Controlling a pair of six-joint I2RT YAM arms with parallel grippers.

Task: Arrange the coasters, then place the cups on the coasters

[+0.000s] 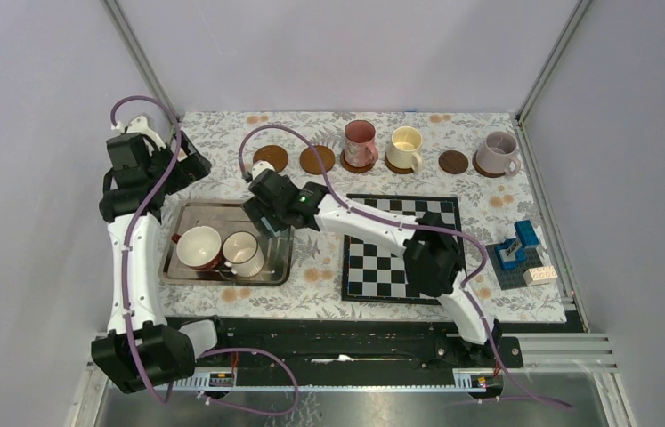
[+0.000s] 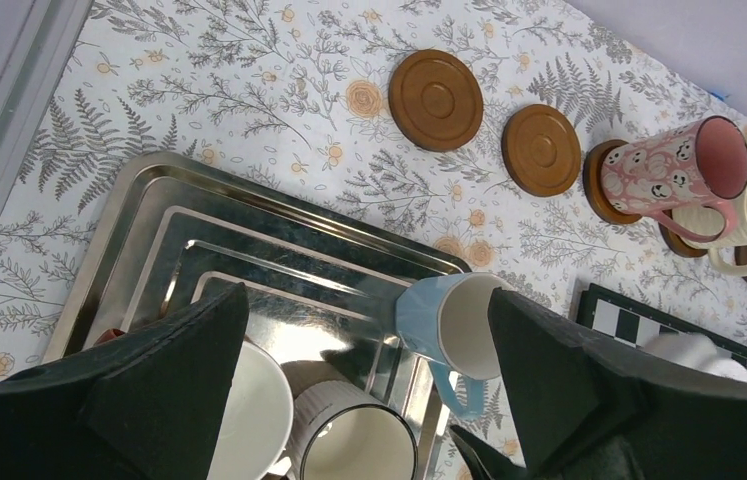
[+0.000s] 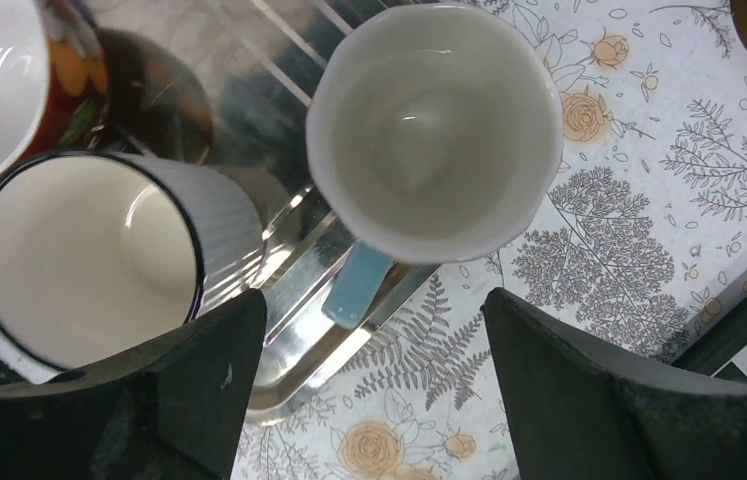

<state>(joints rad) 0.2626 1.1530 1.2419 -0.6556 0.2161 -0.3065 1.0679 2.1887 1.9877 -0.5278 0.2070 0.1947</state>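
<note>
Six brown coasters line the back of the table. Two at the left (image 1: 271, 158) (image 1: 317, 160) and one further right (image 1: 453, 162) are bare. The others carry the pink cup (image 1: 360, 142), the cream cup (image 1: 406, 147) and the lilac cup (image 1: 498, 153). The dark-red cup (image 1: 198, 247) and the white cup (image 1: 242, 253) stand in the metal tray (image 1: 186, 213). The light blue cup (image 3: 436, 130) sits at the tray's right edge, its handle (image 3: 354, 285) pointing toward my open right gripper (image 3: 374, 310). My left gripper (image 2: 367, 300) hangs open above the tray's back left, holding nothing.
A black-and-white chessboard (image 1: 382, 262) lies right of the tray, under my right arm. Blue and white bricks on a dark plate (image 1: 520, 258) sit at the right edge. Frame posts stand at the table's back corners.
</note>
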